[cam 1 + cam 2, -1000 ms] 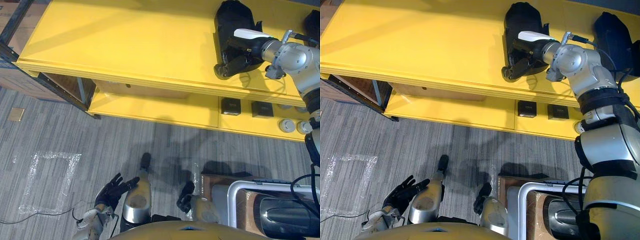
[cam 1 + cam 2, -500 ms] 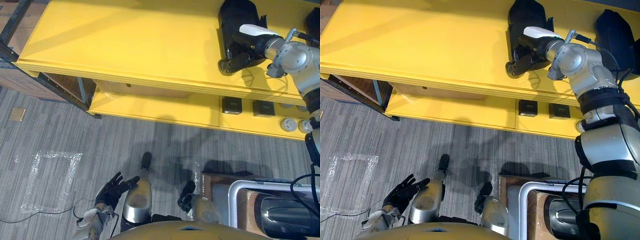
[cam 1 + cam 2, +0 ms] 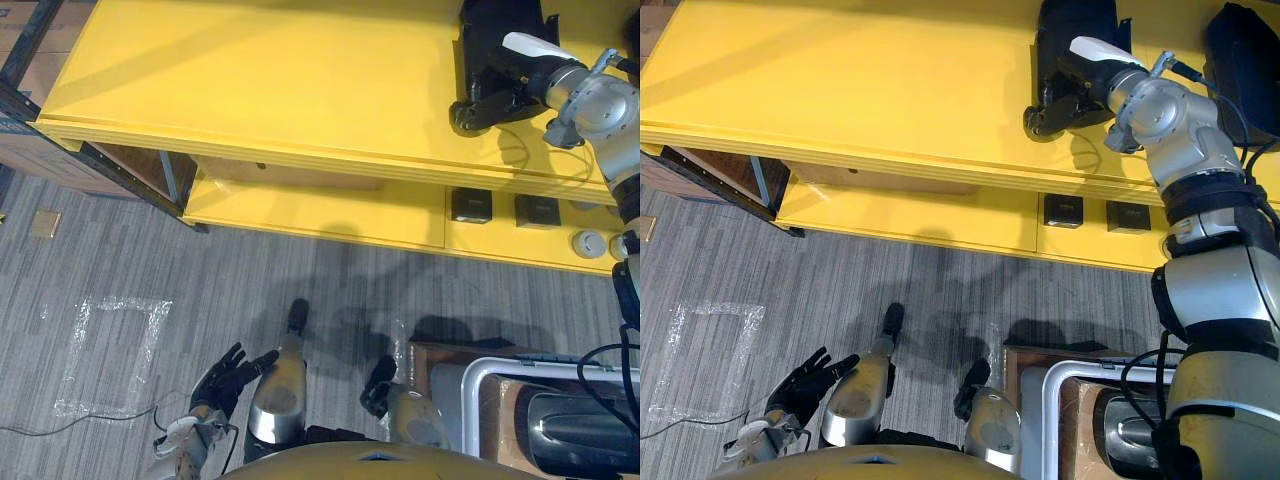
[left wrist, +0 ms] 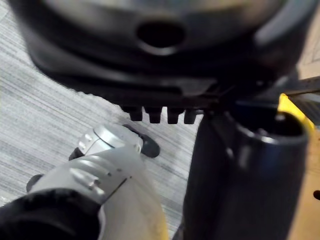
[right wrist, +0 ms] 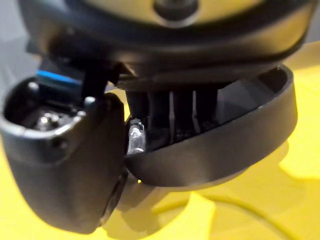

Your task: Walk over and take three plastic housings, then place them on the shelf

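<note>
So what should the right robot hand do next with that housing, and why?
Probably open its fingers and let go: the right robot hand is curled round the black housing, which looks to be resting on the yellow shelf top, beside a second housing.

Far end of the plastic housing (image 3: 1070,22) cut off at the top edge, near wall partly covered by the right hand (image 3: 1085,78) clamped on it, second housing (image 3: 1242,45) cropped at the right edge, small dark squares (image 3: 470,205) on the lower shelf (image 3: 300,205) too small to identify.
</note>
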Tool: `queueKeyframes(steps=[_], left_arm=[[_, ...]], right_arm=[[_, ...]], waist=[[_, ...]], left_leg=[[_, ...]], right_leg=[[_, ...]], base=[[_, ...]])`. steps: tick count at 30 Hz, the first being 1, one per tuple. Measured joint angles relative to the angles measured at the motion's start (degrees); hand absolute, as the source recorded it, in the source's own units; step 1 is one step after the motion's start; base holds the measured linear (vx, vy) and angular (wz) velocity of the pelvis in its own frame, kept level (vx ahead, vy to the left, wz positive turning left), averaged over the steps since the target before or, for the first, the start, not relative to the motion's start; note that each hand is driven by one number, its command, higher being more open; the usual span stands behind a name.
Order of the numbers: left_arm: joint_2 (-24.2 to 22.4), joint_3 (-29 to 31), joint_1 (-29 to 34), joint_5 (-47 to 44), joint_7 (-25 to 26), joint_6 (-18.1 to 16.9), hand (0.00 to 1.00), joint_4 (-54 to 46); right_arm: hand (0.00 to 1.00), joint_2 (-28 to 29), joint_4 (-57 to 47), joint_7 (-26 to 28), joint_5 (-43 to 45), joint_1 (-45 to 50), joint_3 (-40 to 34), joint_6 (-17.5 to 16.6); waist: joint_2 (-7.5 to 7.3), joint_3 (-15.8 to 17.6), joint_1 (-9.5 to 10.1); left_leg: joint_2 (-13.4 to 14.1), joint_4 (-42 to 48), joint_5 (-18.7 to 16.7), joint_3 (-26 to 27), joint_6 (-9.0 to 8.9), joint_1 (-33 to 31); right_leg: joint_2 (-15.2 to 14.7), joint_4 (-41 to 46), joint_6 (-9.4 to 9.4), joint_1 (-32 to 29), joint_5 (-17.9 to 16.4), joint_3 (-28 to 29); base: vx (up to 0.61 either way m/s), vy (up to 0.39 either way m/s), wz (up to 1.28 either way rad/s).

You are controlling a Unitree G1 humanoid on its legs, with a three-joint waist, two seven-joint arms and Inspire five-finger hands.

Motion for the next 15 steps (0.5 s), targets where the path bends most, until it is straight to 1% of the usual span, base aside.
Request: queueKeyframes(steps=[4,5,9,15], left_arm=[[-0.06,-0.05,0.00,-0.01,0.01,0.00,1.00,-0.05],[-0.07,-0.12,0.00,-0.01,0.02,0.00,1.00,-0.05],[-0.18,-0.14,0.00,-0.01,0.04,0.00,1.00,-0.25],[-0.27,-0.18,0.00,0.00,0.03,0.01,1.00,-0.50]], right_arm=[[0.00,0.00,1.60,0.00,0.00,-0.77,-0.76,1.32],[1.00,0.00,1.65,0.00,0.00,-0.79,-1.15,1.46],[1.00,0.00,1.77,0.01,0.00,-1.42,-1.21,1.45],[1.00,0.00,1.79,-0.48,0.04,-1.85,-2.28,1.19]], waist=[[0.15,0.08,-0.02],[0.21,0.11,-0.05],[0.60,0.35,-0.17],[0.65,0.37,-0.20]], left_leg=[[-0.27,0.00,0.04,-0.01,0.05,0.00],[-0.38,0.00,0.06,0.00,0.08,-0.02],[-0.49,0.01,0.16,0.05,0.18,-0.02],[-0.48,0.01,0.16,0.13,0.18,-0.01]], right_leg=[[-0.51,1.12,0.05,-0.50,-0.57,0.03],[-0.68,1.50,0.09,-0.71,-0.71,0.10],[-0.83,1.78,0.10,-0.88,-0.81,0.24],[-0.82,1.78,0.10,-0.93,-0.81,0.34]], base=[[-0.01,-0.026,0.01],[-0.01,-0.033,0.00],[-0.01,-0.034,0.00],[-0.01,-0.040,-0.01]])
